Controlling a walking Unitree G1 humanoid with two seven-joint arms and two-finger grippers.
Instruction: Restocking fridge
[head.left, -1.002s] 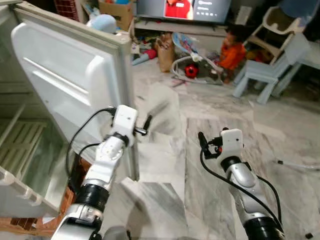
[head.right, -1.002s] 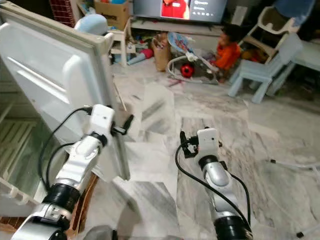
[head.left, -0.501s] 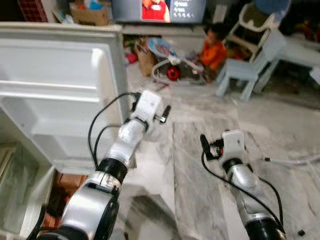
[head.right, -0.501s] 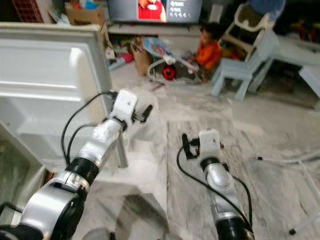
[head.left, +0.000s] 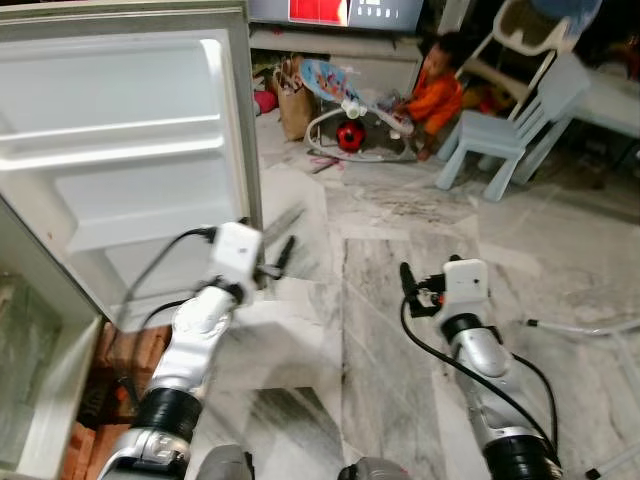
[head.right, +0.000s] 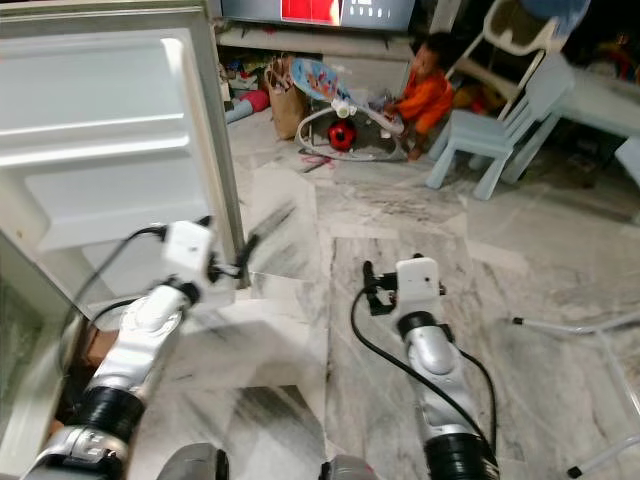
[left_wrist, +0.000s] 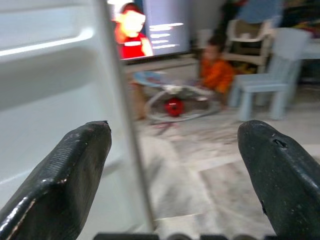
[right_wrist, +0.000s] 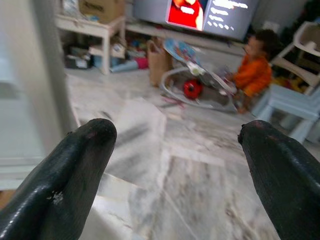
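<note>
The fridge door (head.left: 130, 150) is standing swung wide, its white inner liner and moulded shelf ridges facing the room, so that the cabinet is left reachable for stocking. The free vertical edge of the door (left_wrist: 122, 125) is sitting beyond the fingers of the left gripper (head.left: 283, 255), nearer the left-hand finger (left_wrist: 65, 170) than the other, and the jaws are spread wide and empty rather than pinching it. That placement suggests the arm is clear of the door, not clamping it. No item for restocking is showing in either gripper, so the loading itself is probably not yet begun.

The right gripper (head.left: 405, 285) is hovering out over the marble floor (head.left: 400, 230), well apart from the door and to the far side of the left gripper. Its fingers (right_wrist: 75, 165) are also spread wide and holding nothing; it is likely waiting clear so the door has room to travel.

Beyond both grippers, across the floor, a child in orange (head.left: 435, 85) is sitting by a baby bouncer with a red ball (head.left: 350, 125), with a pale blue chair (head.left: 520, 130) beside and a television (head.left: 345, 10) behind. A brown bag (head.left: 292, 95) is resting just past the door's edge. The person is well away from the door's swing.
</note>
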